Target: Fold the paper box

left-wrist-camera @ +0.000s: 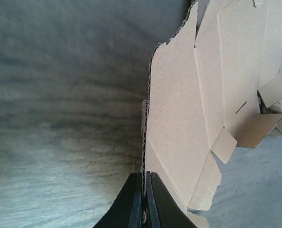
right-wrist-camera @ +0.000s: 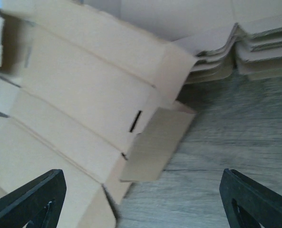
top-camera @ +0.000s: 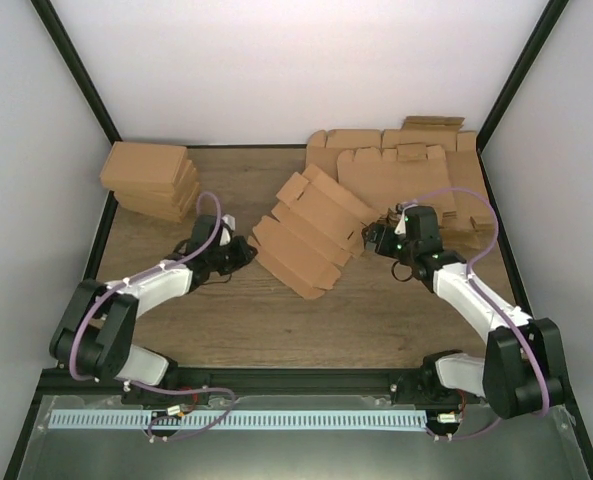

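Paper box (top-camera: 311,235), long axis near-left to far-right

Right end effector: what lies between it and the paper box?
Only bare table, seen in the right wrist view: the open right end effector faces the paper box.

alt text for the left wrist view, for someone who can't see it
The left gripper pinches the thin edge of the paper box, a creased light-brown cardboard piece rising up the frame, its flaps and small tabs spreading to the right. The wooden table fills the left side.
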You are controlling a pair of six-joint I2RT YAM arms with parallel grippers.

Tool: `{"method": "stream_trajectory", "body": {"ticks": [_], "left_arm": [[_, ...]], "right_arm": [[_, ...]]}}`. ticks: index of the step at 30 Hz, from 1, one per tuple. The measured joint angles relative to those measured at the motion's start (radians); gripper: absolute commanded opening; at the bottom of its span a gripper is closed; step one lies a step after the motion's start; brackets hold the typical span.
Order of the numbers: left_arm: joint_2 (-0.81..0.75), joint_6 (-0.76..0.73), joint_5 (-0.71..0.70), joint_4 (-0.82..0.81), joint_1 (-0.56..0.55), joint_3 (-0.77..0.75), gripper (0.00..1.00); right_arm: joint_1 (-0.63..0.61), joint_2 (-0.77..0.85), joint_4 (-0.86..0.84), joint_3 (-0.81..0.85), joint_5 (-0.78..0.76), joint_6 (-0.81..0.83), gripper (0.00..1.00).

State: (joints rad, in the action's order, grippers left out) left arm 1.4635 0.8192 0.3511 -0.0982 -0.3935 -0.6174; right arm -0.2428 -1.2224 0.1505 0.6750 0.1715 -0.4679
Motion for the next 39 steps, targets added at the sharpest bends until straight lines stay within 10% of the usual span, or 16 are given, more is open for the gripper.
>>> {"method": "stream_trajectory", "body": {"ticks": [22,27,39], "left_arm": [[-0.33,-0.332,-0.076,0.568,0.0,-0.14,0.07],[-0.398,-0.263,-0.101,0.541,0.0,-0.053,0.07],[-0.516,-0.092,-0.153,0.427,-0.003,0.125,0.07]], "right_arm": [[0.001,-0.272,0.006,0.238,0.308,0.153,0.96],[-0.161,-0.3,0.083,0.27,0.114,0.091,1.0],[-0.298,-0.313,0.174,0.139,-0.22,-0.143,0.71]]}}
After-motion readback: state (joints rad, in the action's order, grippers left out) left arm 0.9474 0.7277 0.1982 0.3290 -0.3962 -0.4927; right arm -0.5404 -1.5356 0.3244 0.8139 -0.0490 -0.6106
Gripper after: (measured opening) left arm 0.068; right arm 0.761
